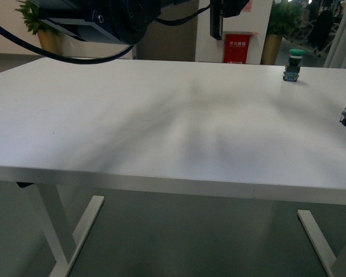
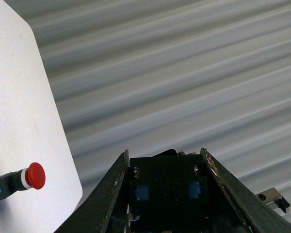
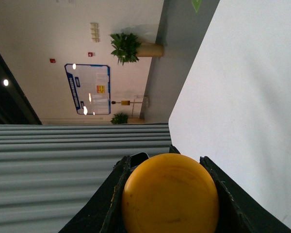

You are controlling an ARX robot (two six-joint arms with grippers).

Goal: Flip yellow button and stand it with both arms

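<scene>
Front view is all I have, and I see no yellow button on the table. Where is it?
Observer: In the right wrist view, the yellow button sits between the right fingers, with its cap facing the camera.
Operator: Is there anything on the table that I'm missing?
Observer: Yes. The left wrist view shows a red-capped switch standing upright near the edge of the table.

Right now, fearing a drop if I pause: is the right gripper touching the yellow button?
Touching. The right wrist view shows the yellow button sitting in the right gripper, its cap edges meeting both jaws with no gap.
</scene>
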